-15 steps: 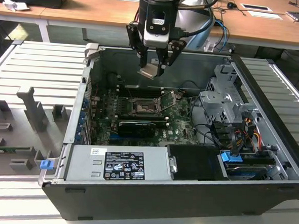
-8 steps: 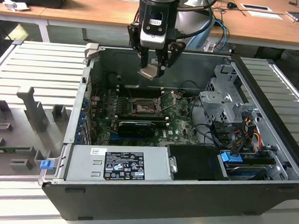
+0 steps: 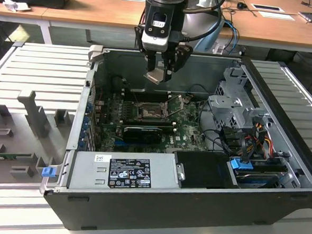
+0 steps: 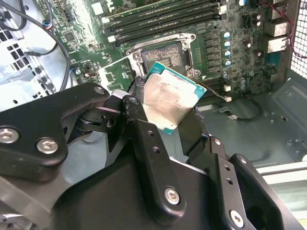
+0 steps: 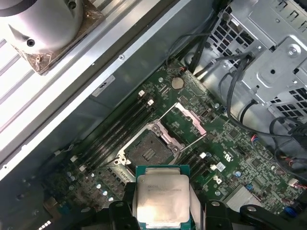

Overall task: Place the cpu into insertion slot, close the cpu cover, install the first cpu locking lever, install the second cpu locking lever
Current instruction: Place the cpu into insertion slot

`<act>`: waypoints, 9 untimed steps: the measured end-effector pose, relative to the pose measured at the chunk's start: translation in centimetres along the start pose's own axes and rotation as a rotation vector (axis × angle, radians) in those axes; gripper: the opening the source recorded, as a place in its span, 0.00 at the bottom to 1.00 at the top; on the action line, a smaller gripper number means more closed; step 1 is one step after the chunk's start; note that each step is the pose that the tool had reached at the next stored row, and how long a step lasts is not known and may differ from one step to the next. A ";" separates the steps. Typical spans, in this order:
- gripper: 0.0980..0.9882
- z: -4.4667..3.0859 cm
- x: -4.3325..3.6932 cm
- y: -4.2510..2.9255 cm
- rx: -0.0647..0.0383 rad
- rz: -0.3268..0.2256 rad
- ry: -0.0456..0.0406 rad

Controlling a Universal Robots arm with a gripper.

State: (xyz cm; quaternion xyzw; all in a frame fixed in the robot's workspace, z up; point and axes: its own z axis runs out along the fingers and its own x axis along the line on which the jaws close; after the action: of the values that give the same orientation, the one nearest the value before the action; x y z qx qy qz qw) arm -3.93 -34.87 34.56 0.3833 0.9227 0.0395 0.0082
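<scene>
Bright, even light fills the scene. The metal face of the cpu (image 4: 169,101) gleams pale in both wrist views; in the exterior view, the computer case (image 3: 139,211) holds soft shadow inside.

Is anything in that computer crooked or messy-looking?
Nothing looks broken. The cpu hangs tilted in the gripper, above the empty insertion slot, and in the second wrist view its metal face looks smudged and patchy. The cpu cover stands open beside the slot.

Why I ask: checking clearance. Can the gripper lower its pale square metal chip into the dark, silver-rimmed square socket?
Probably yes: the gripper holds the chip above the socket, whose silver cover frame is swung open; nothing lies between.
</scene>
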 end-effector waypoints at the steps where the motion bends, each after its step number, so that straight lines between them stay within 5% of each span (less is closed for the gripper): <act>1: 0.48 0.01 0.00 0.00 0.000 0.006 -0.0005; 9: 0.48 0.20 0.00 -0.02 -0.001 0.086 -0.0068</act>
State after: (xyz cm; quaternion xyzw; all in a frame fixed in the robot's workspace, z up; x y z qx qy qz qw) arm -3.93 -34.87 34.35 0.4226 0.9054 0.0391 0.0099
